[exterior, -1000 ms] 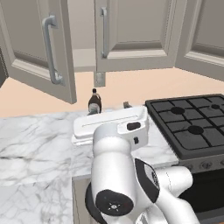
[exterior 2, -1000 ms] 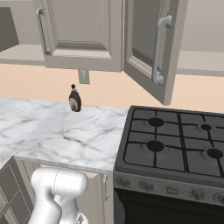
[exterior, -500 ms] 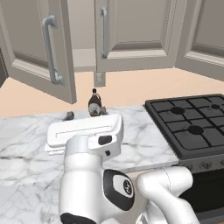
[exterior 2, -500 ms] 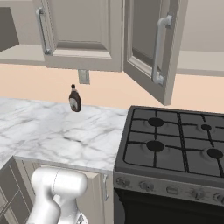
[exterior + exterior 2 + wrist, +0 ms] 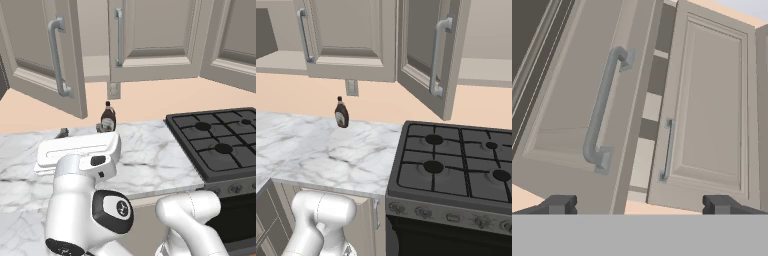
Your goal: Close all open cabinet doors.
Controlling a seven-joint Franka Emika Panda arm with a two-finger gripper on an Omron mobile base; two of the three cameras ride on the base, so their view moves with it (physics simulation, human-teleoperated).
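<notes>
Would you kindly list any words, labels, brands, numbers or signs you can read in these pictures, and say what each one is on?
There is no readable text.
The bottle on the counter has a light label, too small and blurred to read.
The stove knobs carry no legible marks.
The open cabinet door and the door beside it are plain.
The wall outlet is unmarked.

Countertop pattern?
White marble with grey veining; the countertop shows best in the right base view.

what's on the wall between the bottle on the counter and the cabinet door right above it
A small grey wall outlet sits on the beige wall between the bottle and the cabinet door, seen in both base views.
</notes>
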